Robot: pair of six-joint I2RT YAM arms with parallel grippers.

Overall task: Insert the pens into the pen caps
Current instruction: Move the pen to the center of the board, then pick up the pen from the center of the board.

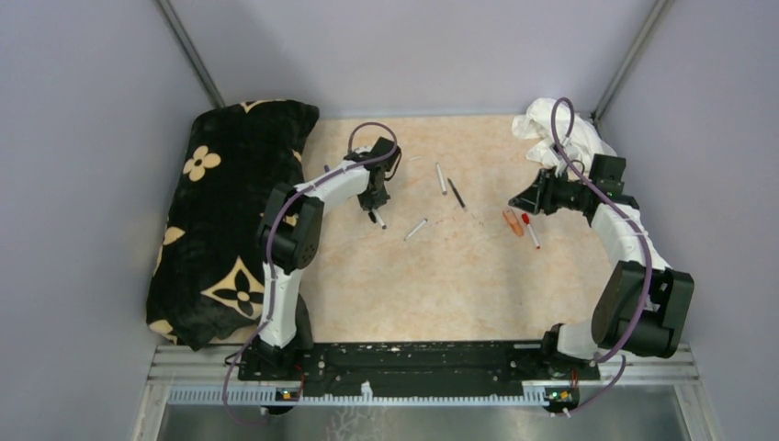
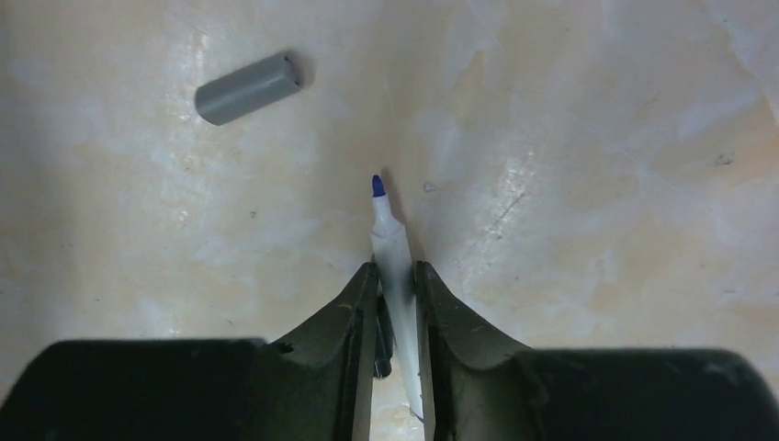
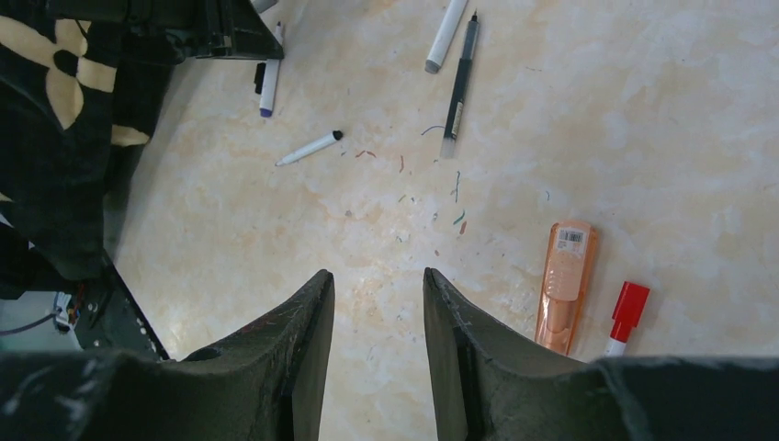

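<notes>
My left gripper is part open around a white pen whose bare blue tip points away from the wrist, low over the table. A grey cap lies on the table ahead and to the left, apart from the tip. In the top view the left gripper is at the back left of the table. My right gripper is open and empty above the table. An orange highlighter and a red-capped pen lie just to its right. A black-tipped white pen, a grey-white pen and a black pen lie further out.
A black cushion with cream flowers fills the table's left side. A crumpled white cloth sits at the back right corner behind the right arm. Grey walls close in the back and both sides.
</notes>
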